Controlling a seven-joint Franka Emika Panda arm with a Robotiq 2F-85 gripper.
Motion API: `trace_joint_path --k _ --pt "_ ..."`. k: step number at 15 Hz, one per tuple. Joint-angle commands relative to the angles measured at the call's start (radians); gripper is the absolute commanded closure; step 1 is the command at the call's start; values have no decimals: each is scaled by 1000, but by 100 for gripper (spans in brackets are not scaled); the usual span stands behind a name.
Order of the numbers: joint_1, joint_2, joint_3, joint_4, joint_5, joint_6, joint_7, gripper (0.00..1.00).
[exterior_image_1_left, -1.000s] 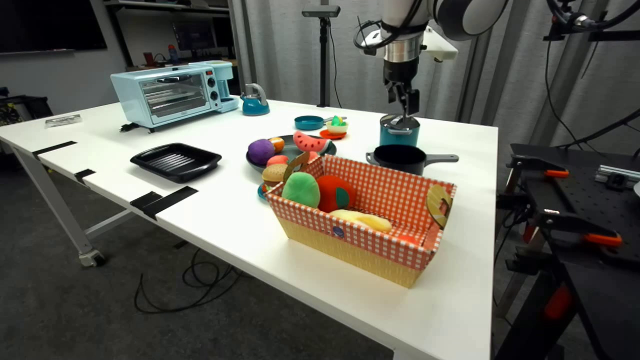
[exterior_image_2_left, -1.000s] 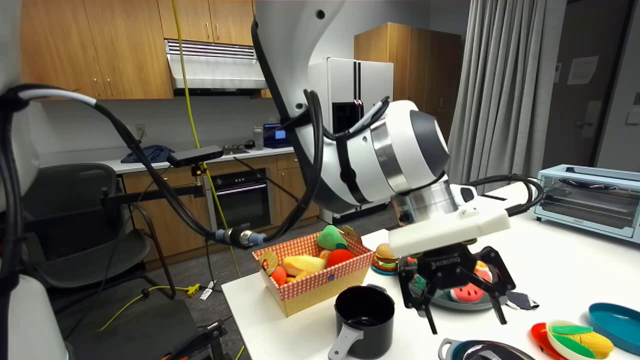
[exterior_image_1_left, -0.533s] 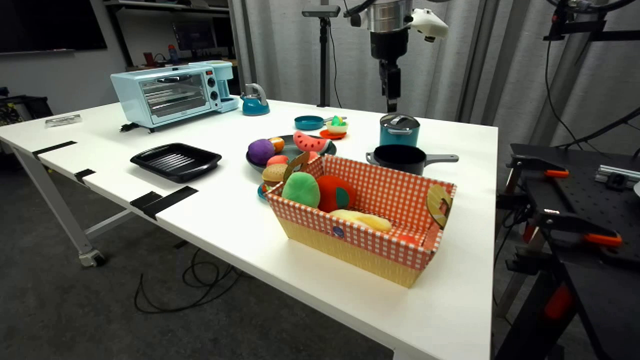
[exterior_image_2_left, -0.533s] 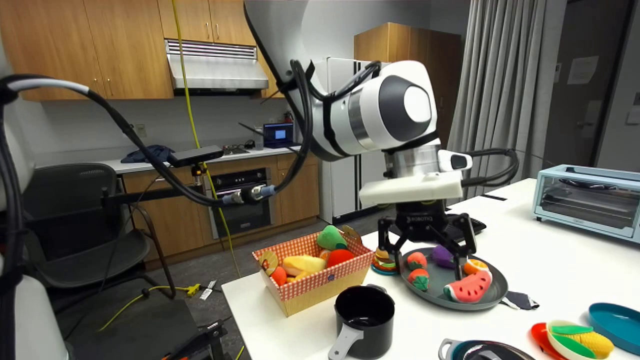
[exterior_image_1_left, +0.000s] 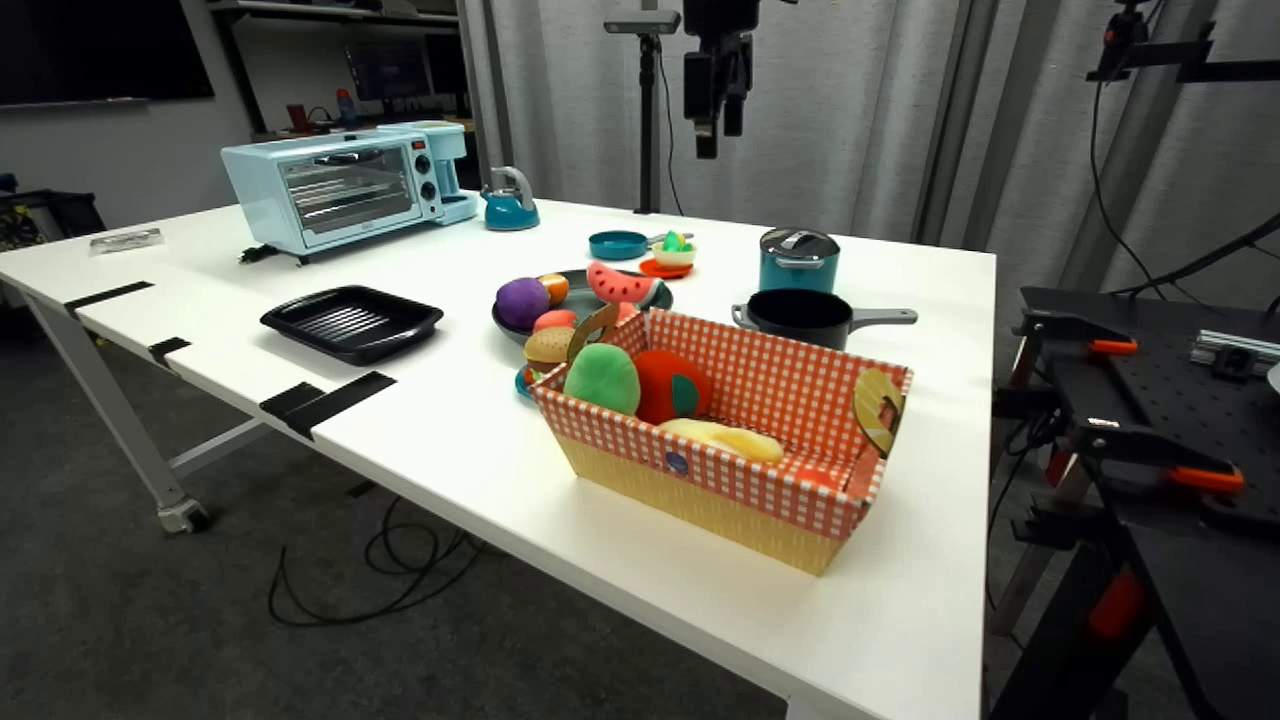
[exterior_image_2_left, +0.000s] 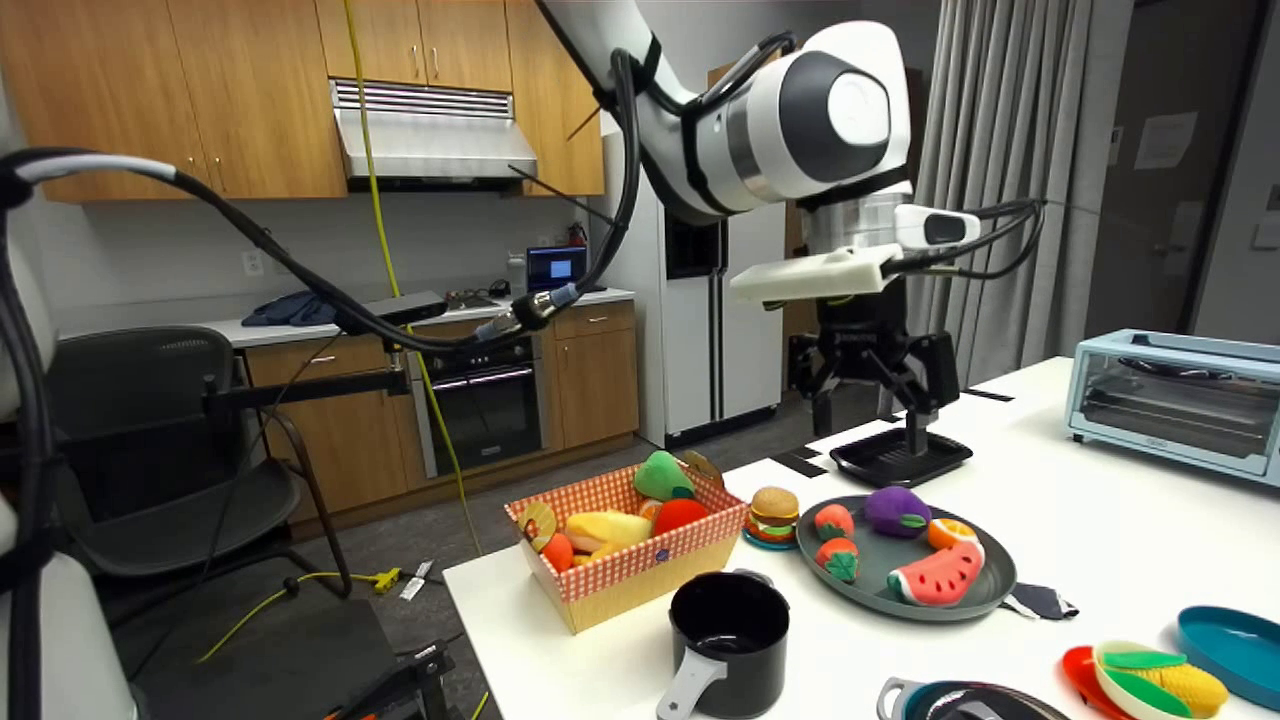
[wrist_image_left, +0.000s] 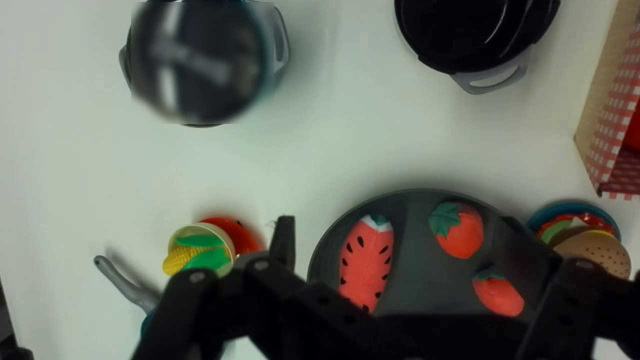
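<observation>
Pleated gray curtains (exterior_image_1_left: 850, 160) hang beyond a smooth white table (exterior_image_1_left: 470, 430) in an exterior view, where a boxy, pale-blue toaster oven (exterior_image_1_left: 345, 190) with a glass front stands. Above the table, the black gripper (exterior_image_2_left: 870, 428) hangs in the air, its two jointed fingers spread well apart. In the wrist view, a round matte-gray plate (wrist_image_left: 425, 280) lies on the tabletop, showing between and beyond them. On it rest a tapered watermelon slice (wrist_image_left: 367, 262) with black seeds, two plump strawberries (wrist_image_left: 460, 232), a toy orange half (exterior_image_2_left: 953, 534) and a rounded purple toy (exterior_image_2_left: 896, 511) with a green tip. Just beside the plate, a layered toy hamburger (exterior_image_2_left: 773, 510) sits on a teal saucer (exterior_image_2_left: 769, 546). Near it stands a basket (exterior_image_1_left: 700, 500), gingham-lined above straw-patterned sides, holding a soft green plush (exterior_image_1_left: 602, 380). Close by are a black saucepan (exterior_image_2_left: 735, 650) with a gray handle and a teal pot (exterior_image_1_left: 797, 275); its lid, blurred in the wrist view, appears to be glass.
</observation>
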Motion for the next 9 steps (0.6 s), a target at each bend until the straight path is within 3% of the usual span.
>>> trace_joint_path --k 1,6,7,9 --pt "24 42 -28 121 13 -143 115 0" --pt "31 82 -41 203 -32 -255 175 0" --pt "23 50 -34 152 -6 -206 137 0" --pt "24 66 -38 169 -10 -217 143 0"
